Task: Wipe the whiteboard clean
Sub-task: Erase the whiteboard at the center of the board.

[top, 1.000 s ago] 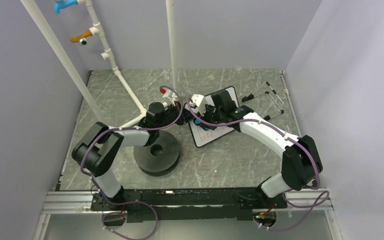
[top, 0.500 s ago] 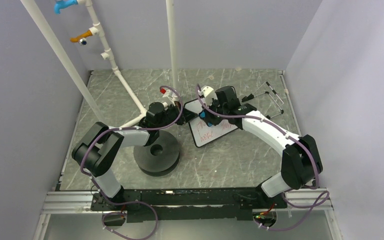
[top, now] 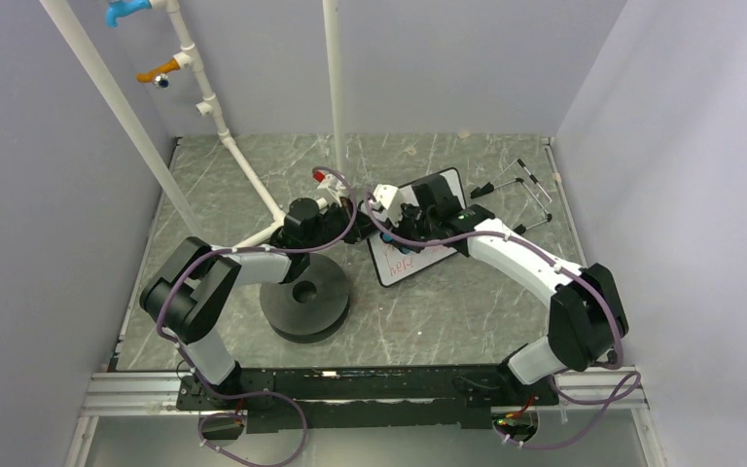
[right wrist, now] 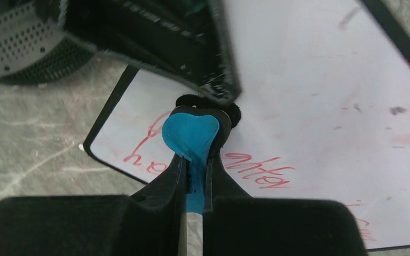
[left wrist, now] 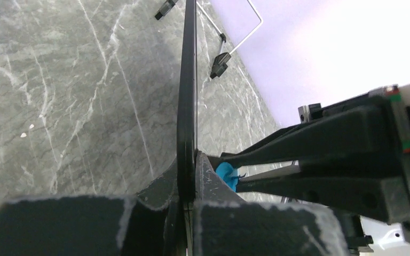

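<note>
The whiteboard (top: pixel 410 265) is held up above the marbled table (top: pixel 467 321), at about two o'clock from the black disc (top: pixel 303 297), and red handwriting (right wrist: pixel 259 173) is seen across its near part. Its ten-o'clock edge is pinched in the closed left gripper (left wrist: pixel 186 182), apparently so that the board is kept steady under rubbing. A blue-and-black eraser (right wrist: pixel 192 133) is clamped in the right gripper (right wrist: pixel 195 160), brought in from four o'clock and pressed onto the writing; wiping is judged unfinished.

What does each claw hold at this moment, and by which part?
The left claw grips the whiteboard by its thin edge. The right claw pinches the eraser by its blue upper part.
</note>
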